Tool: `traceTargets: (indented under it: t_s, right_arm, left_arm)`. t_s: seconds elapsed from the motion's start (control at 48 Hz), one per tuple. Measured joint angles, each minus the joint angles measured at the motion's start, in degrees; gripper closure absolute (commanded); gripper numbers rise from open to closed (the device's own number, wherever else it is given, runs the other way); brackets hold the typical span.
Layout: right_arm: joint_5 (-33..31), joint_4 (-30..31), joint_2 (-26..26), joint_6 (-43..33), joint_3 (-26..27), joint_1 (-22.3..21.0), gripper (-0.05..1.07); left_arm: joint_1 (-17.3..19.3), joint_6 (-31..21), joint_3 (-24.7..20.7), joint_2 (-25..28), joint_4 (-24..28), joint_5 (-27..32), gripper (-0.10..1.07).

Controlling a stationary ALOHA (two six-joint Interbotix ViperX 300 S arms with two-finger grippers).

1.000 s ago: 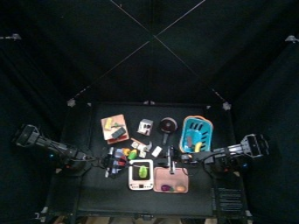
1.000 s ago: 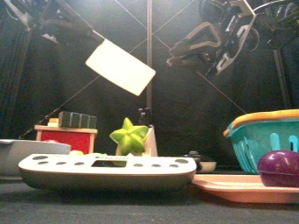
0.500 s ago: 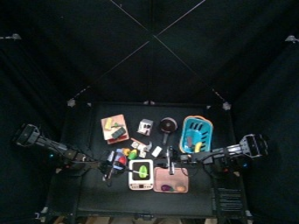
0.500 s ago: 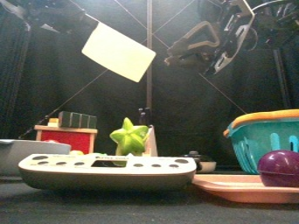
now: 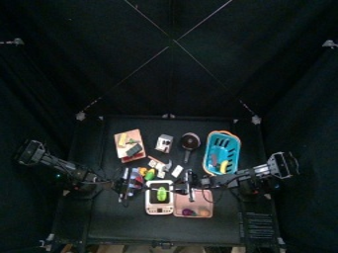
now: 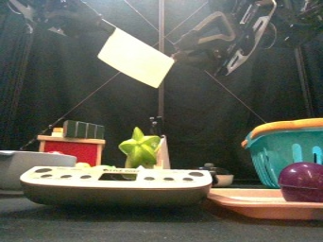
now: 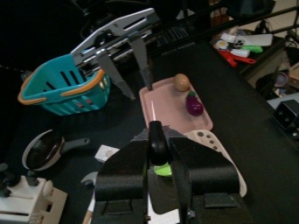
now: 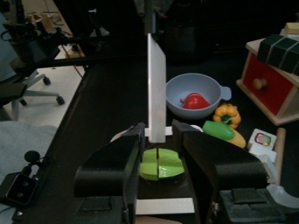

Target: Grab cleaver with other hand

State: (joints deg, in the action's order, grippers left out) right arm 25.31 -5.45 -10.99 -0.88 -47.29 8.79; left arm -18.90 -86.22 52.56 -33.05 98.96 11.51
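Left end effector point(image 6: 78, 21) is clamped on the handle of the cleaver point(image 6: 136, 57), holding it high above the bench at the left. Its pale blade looks stiff, light and smooth. To the right, the right end effector point(image 6: 209, 47) stands apart beside it and should probably take the blade's flat faces.

The overhead view is dim: black curtains swallow nearly all the light, and only the small tabletop point(image 5: 169, 178) in the middle shows colour. In the level front view, light comes from above and behind; the pale cleaver blade point(image 6: 136, 57) catches it and reads almost blank white. The near scale point(image 6: 116, 184) is soft (too close to the lens). The wrist views are brighter, with a lit room beyond the curtains; each arm's own hand sits dark and blurred at the bottom edge.
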Motion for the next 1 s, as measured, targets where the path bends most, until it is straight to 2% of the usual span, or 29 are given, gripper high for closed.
traceTargets:
  t_s: [0.708, 1.0]
  right_arm:
    - [-0.09, -0.88, 5.1, -0.09, 4.83, -1.05, 0.32]
    - [-0.79, -4.66, 5.98, -0.18, 5.62, -2.99, 0.41]
  left_arm:
    - [-0.09, -0.44, -0.97, -0.09, -2.11, 3.25, 0.49]
    - [-0.26, -0.44, -1.05, -0.09, -2.81, 4.13, 0.49]
